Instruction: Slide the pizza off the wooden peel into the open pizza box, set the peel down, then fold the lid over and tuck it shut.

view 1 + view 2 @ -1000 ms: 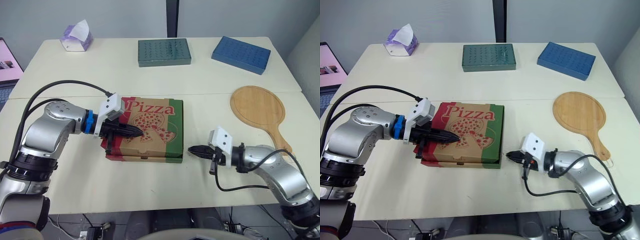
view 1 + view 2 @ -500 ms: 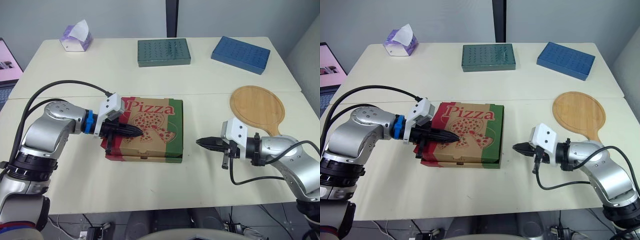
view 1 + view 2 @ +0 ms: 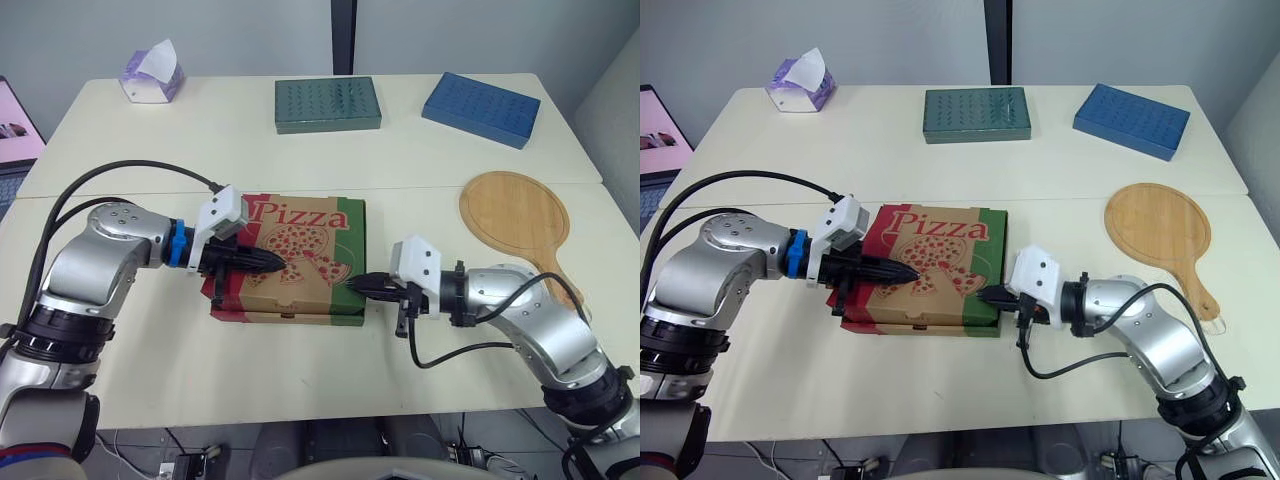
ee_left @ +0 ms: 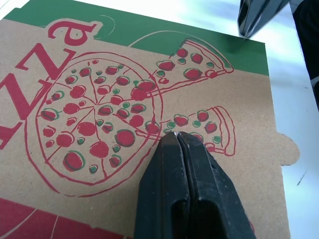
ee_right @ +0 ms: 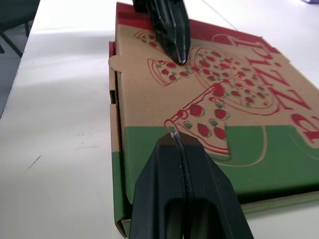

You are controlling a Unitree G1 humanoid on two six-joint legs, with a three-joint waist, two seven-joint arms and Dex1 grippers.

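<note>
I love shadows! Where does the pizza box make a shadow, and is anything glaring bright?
Left eye view: a thin dark shadow lies on the table under the pizza box's front edge, and the light is soft and even. Left wrist view: the table beside the box glares bright white.

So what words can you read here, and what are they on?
"Pizza": red letters on the lid of the pizza box.
Screen on the far left: marks too small to read.
Nothing readable on the tissue box, green box or blue box.
</note>
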